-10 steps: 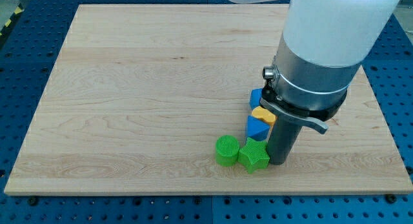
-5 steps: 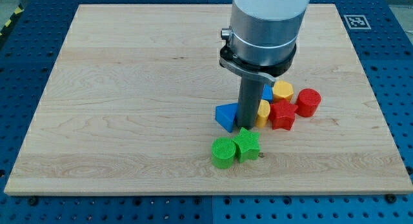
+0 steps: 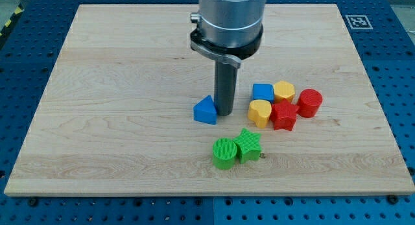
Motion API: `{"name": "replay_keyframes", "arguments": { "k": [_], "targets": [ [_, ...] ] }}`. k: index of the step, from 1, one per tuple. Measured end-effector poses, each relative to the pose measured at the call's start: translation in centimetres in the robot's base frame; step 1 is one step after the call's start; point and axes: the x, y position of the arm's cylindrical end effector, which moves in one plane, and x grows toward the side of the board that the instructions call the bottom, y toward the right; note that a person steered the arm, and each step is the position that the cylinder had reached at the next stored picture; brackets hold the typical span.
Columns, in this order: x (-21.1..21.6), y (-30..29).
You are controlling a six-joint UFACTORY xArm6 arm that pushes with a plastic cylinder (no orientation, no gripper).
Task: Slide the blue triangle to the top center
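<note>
The blue triangle (image 3: 205,111) lies on the wooden board (image 3: 117,89), a little below the board's middle. My tip (image 3: 225,113) stands on the board right against the triangle's right side. The rod hangs straight down from the arm's grey body, which hides part of the board's top centre.
To the right of my tip lie a blue block (image 3: 262,93), a yellow round block (image 3: 284,91), a yellow heart (image 3: 260,113), a red star (image 3: 283,115) and a red cylinder (image 3: 310,102). Below lie a green cylinder (image 3: 225,153) and a green star (image 3: 248,145), touching.
My tip has moved left and toward the view's top, pushing the blue triangle out of the cluster to the left. The arm's body no longer covers the red and yellow blocks.
</note>
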Motion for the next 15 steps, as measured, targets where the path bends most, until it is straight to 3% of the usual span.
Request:
{"name": "replay_keyframes", "arguments": {
  "k": [3, 5, 7, 9, 12, 15],
  "targets": [
    [3.5, -1.5],
    [3.6, -5.7],
    [2.5, -6.4],
    [-2.9, -6.4],
    [-16.6, -6.3],
    [-20.0, -8.4]
  ]
}}
